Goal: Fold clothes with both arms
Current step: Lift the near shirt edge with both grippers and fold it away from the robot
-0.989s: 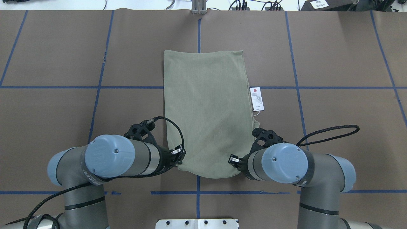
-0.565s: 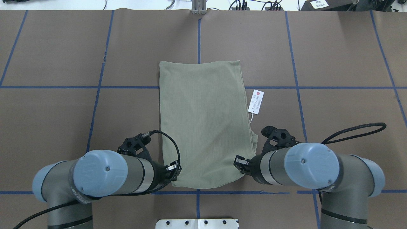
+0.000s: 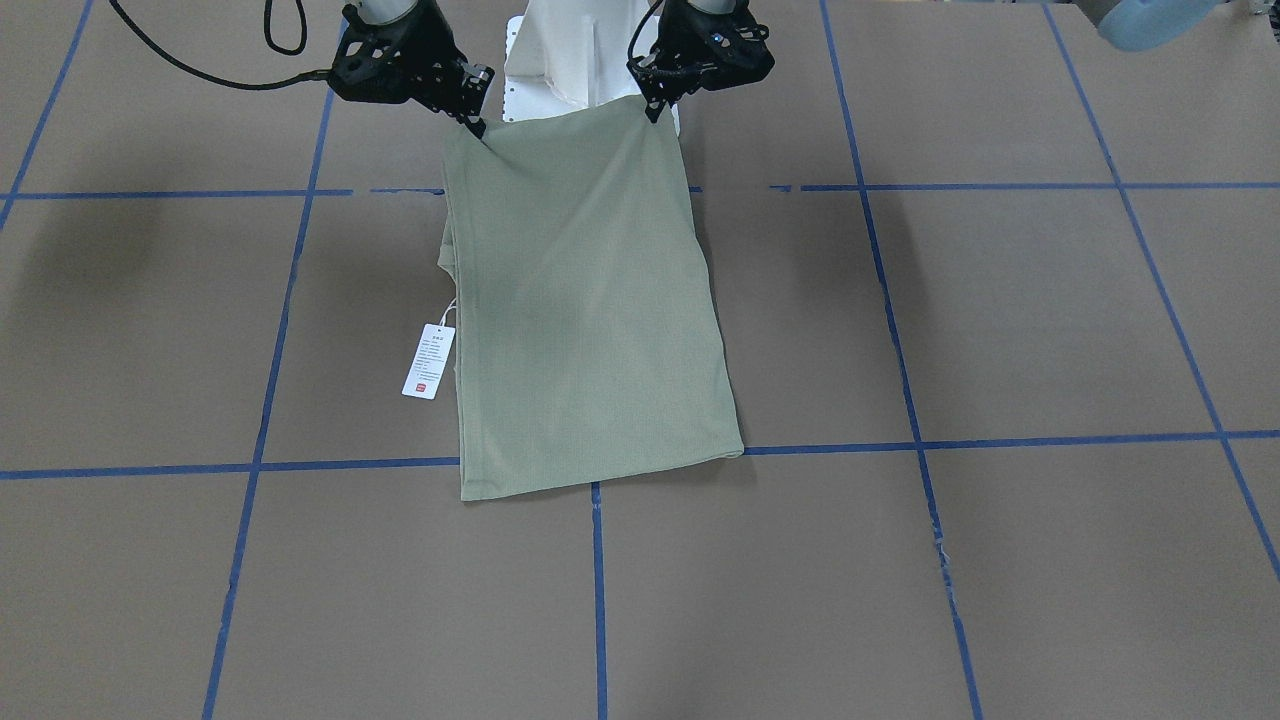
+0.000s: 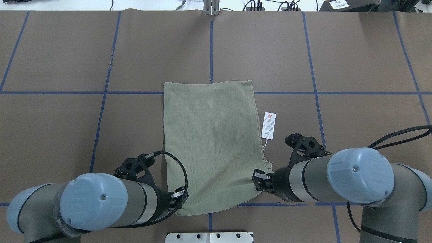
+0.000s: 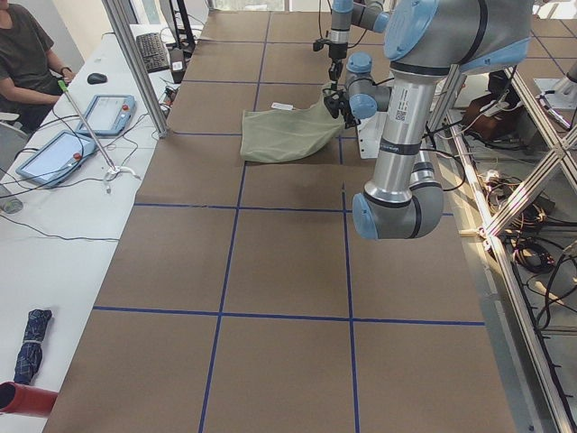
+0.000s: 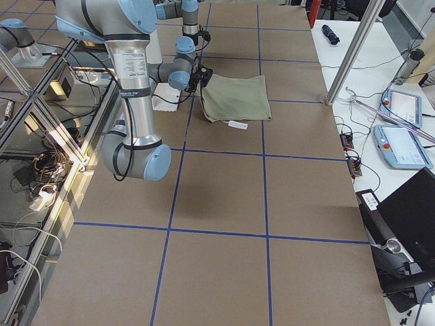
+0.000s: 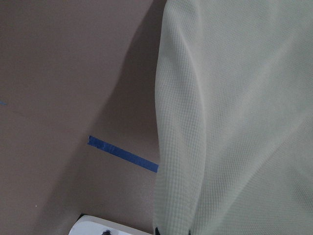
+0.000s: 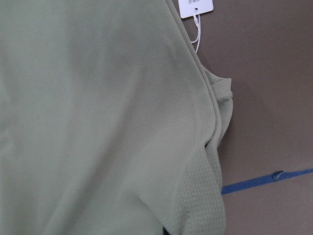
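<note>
The sage-green shirt (image 4: 211,141) is folded into a long, nearly rectangular panel. It is spread on the surface (image 4: 354,60) directly in front of the white base plate (image 4: 209,237) and runs straight away from it. A fine waffle knit is shown by the wrist views, with a stitched seam along one long edge.

The edge nearest the base plate is lifted off the surface at its two corners, and soft slanted creases run away from them. The end far from the base plate lies flat, with square corners.

The left end effector (image 3: 652,108) is pressed together on one of these lifted corners, and the right end effector (image 3: 473,124) is pinching the other in the same way. Both are black and angular, and each is carried by a smooth silver-grey cylindrical arm with rounded light-blue caps. The left arm (image 4: 98,206) and the right arm (image 4: 337,182) stand at the two sides of the base plate. A black braided cable (image 4: 184,172) is looped beside the left wrist.

A white rectangular hang tag (image 4: 268,125) with a small red mark lies flat just beside the shirt's long edge, on the right arm's side of the base plate. It is joined to the shirt by a thin pale string.

The surface is matte brown and is divided into large squares by blue tape lines (image 4: 211,44).
</note>
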Robot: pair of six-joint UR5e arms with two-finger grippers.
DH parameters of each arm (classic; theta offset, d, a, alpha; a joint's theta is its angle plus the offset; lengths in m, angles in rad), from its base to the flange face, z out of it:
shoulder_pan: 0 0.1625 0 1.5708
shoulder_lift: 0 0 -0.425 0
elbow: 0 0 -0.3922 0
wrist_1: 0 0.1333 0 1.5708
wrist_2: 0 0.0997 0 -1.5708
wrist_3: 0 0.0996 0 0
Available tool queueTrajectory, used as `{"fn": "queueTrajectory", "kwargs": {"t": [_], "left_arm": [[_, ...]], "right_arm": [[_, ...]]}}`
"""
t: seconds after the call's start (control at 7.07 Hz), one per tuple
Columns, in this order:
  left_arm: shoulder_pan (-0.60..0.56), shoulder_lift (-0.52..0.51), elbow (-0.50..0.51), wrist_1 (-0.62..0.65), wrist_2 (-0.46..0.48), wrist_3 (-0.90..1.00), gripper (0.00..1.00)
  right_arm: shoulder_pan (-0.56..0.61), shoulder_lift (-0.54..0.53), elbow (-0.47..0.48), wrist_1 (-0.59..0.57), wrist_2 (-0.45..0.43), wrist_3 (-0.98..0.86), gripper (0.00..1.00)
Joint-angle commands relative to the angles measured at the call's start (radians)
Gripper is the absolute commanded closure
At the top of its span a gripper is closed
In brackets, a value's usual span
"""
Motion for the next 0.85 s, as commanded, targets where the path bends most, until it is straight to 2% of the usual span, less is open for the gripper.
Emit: {"fn": "queueTrajectory", "kwargs": {"t": [0.0,0.28,0.57,0.71], "left_arm": [[-0.113,-0.035,0.034,-0.001,-0.002,0.052,1.0],[-0.211,-0.072,0.155,-0.055,-0.005,0.095,1.0],[-0.268,-0.074,0.25,-0.152,-0.006,0.095,1.0],[-0.288,-0.088,0.281,-0.178,-0.005,0.097,1.0]], "right_arm": [[0.079,0.093,-0.072,0.001,-0.009,-0.005,1.0],[0.182,0.192,-0.195,0.006,-0.007,-0.017,1.0],[0.251,0.2,-0.284,0.006,-0.004,-0.039,1.0],[0.273,0.245,-0.347,0.006,-0.002,-0.039,1.0]]}}
